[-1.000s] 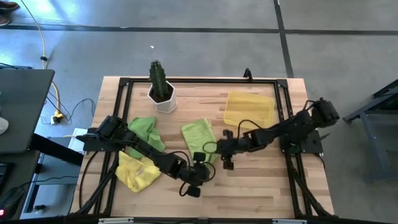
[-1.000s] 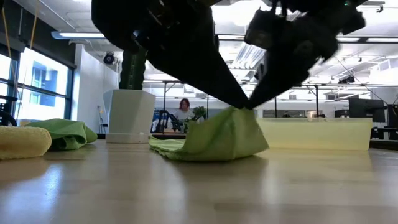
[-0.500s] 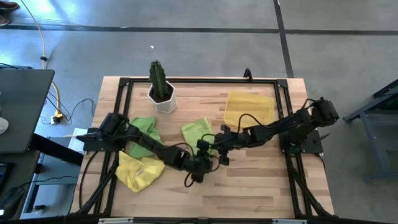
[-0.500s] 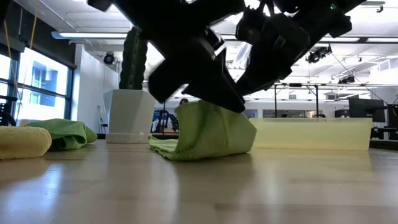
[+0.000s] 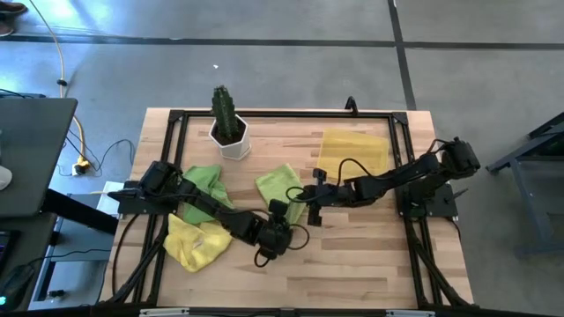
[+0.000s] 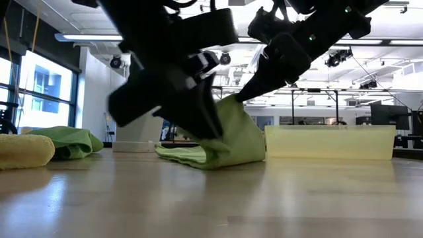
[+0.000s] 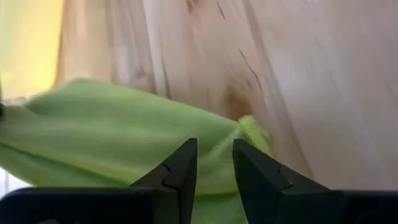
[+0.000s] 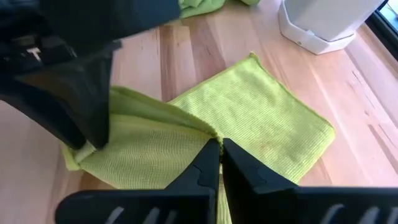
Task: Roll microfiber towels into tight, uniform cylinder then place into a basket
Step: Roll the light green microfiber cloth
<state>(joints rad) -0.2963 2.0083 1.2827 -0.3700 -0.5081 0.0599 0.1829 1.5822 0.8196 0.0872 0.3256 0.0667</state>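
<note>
High view: green towel [image 5: 280,187] lay mid-table, near the basket [image 5: 352,151]. Right gripper [image 5: 310,201] pinched shut on its edge; left gripper [image 5: 280,231] at the near corner.

Low view: fold stood loose; it could likely flop open if either pinch slipped.

Left wrist view: fingers [image 7: 176,174] narrowly parted, cloth between, grip uncertain.

Right wrist view: cactus pot [image 8: 323,25] stood near; arms crowded

Bare wood in front [image 5: 352,264], cactus pot [image 5: 231,136] (back left) standing clear
</note>
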